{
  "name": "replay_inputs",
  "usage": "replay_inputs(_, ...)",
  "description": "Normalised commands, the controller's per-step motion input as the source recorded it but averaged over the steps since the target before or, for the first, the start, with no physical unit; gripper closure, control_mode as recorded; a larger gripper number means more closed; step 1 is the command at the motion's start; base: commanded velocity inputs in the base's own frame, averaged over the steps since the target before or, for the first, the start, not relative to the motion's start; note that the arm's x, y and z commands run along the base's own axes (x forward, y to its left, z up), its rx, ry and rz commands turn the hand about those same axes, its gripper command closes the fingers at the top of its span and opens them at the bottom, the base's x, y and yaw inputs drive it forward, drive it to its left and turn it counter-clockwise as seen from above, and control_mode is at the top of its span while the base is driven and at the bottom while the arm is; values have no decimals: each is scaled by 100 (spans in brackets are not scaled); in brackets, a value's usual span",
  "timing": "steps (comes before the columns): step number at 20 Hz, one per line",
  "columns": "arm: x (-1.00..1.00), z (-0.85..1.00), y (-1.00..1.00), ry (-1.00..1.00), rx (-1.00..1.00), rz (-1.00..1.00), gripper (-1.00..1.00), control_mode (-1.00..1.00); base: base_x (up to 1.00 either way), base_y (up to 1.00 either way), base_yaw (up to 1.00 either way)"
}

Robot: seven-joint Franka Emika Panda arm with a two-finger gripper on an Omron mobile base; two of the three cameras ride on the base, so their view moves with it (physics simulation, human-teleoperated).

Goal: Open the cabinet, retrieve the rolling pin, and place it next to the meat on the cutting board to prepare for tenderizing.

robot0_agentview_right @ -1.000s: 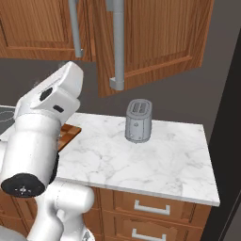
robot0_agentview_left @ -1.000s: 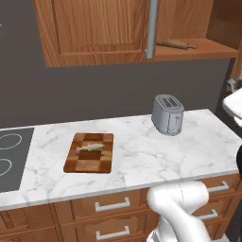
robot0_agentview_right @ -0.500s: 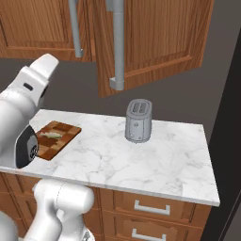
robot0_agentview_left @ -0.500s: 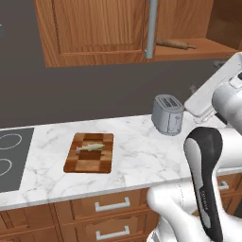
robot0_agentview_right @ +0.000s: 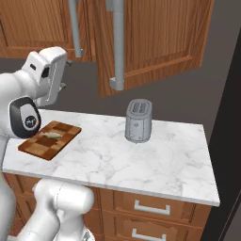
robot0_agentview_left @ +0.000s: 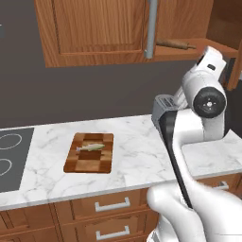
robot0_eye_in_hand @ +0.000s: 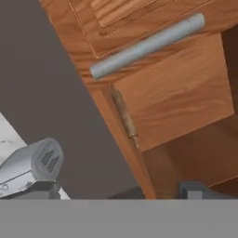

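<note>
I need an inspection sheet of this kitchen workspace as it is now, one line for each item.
Surface: marble counter, cooktop at left end.
Job's things: cabinet right door open; rolling pin on its shelf; meat on cutting board.
Clutter: toaster on counter.
Pincer: pincer open, empty, raised facing the shelf.
Cables: nothing seen.
Surroundings: drawers below, dark wall behind.
</note>
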Motion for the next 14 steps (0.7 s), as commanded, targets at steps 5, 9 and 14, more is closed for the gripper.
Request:
replay_inputs(5, 57, -1, -60, 27, -9, -27, -100, -100, 0, 0, 0)
replay_inputs(9, 50, -16, -48, 21, -7, -27, -100, -100, 0, 0, 0)
replay_inputs(14, 37, -17, -33, 16, -8, -25, -100, -100, 0, 0, 0)
